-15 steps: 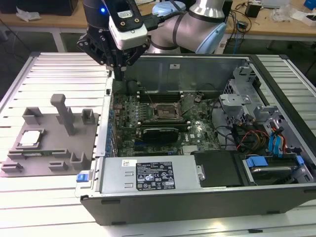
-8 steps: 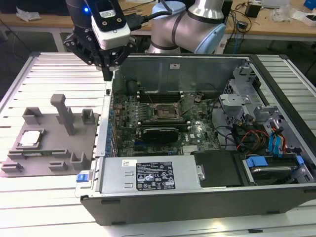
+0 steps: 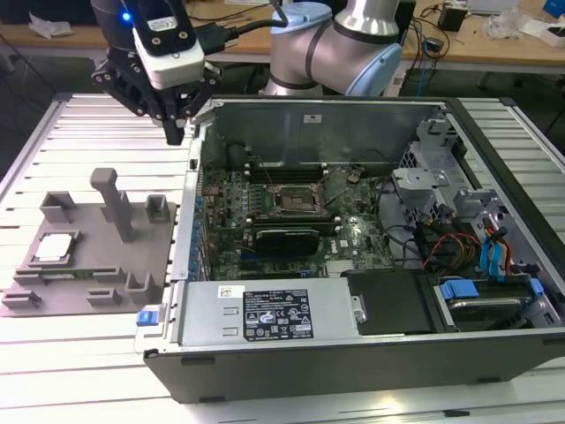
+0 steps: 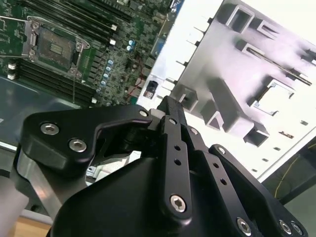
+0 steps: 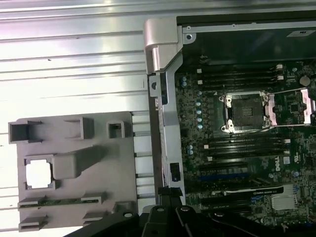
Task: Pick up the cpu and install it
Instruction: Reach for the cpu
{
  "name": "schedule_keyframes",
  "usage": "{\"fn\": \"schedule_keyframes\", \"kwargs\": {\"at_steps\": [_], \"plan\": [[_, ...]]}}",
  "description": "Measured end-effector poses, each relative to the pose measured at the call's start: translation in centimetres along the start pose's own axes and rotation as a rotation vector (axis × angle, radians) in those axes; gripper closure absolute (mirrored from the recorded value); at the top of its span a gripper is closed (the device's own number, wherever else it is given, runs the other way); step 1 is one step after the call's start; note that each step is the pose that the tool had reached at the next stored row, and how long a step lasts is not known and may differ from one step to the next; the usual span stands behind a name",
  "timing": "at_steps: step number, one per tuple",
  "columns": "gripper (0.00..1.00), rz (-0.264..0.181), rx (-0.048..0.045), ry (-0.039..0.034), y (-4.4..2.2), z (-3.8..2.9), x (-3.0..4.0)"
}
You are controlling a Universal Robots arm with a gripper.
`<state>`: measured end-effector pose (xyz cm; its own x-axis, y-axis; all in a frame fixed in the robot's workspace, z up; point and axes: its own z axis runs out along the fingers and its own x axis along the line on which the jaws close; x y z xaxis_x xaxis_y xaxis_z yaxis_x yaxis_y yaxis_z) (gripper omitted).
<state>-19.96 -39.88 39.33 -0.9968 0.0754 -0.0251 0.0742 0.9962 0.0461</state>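
gripper (image 3: 174, 132): it hangs over the white slatted table (image 3: 88, 124), just beside the corner of the computer case (image 3: 309, 119) on the exterior view's left, pointing down.
state of the hand: in the exterior view the two dark fingers come together to one point and nothing is between them, so it is closed and holds nothing. in the second wrist view the gripper (image 4: 172, 103) is seen along its side.
cpu (image 3: 55, 247): it lies flat in a square recess of the grey fixture plate (image 3: 159, 238), on the table outside the case, on the exterior view's left. in the first wrist view the cpu (image 5: 38, 175) is a pale bright square inside this recess.
gripper and cpu: well apart, not touching. the gripper is beyond the far edge of the plate and the cpu is nearer to the plate's near side.
fixture plate: it carries also one tall upright post (image 3: 110, 199) and some small blocks.
socket (image 3: 291, 201): a dark square with metal frame, in the middle of the green motherboard (image 3: 353, 238) inside the open case. in the first wrist view the socket (image 5: 245, 109) has its metal cover frame (image 5: 291, 106) lying open to one side.
case: it lies on its side with the inside open upward. a white label sticker (image 3: 275, 315) is on the near metal box.
arm (image 3: 344, 44): a silver and light blue joint stands behind the case.
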Motion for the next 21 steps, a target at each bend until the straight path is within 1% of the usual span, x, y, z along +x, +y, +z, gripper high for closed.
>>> {"fn": "schedule_keyframes", "kwargs": {"at_steps": [4, 5, 6, 7, 9, 10, 11, 13, 15, 18, 20, 21], "plan": [[0.89, 0.000, -0.0001, -0.0009, -0.12, -0.05, 1.63], [0.89, 0.000, -0.0001, -0.0010, -0.14, -0.05, 1.89], [0.89, 0.000, 0.0000, -0.0014, -0.19, -0.07, 2.54], [0.89, 0.000, -0.0002, -0.0021, -0.27, -0.09, 3.63], [0.89, 0.000, -0.0002, -0.0027, -0.33, -0.09, 4.45], [0.89, 0.000, -0.0001, -0.0030, -0.40, -0.02, 5.23], [0.89, 0.000, -0.0002, -0.0032, -0.44, 0.08, 5.72], [0.89, 0.000, -0.0002, -0.0032, -0.49, 0.21, 6.31], [0.89, 0.000, -0.0002, -0.0032, -0.56, 0.36, 7.18], [0.89, 0.000, -0.0003, -0.0032, -0.64, 0.64, 8.10], [0.89, 0.000, -0.0002, -0.0032, -0.68, 0.77, 8.50], [0.89, 0.000, -0.0002, -0.0032, -0.76, 0.94, 9.05]]}}
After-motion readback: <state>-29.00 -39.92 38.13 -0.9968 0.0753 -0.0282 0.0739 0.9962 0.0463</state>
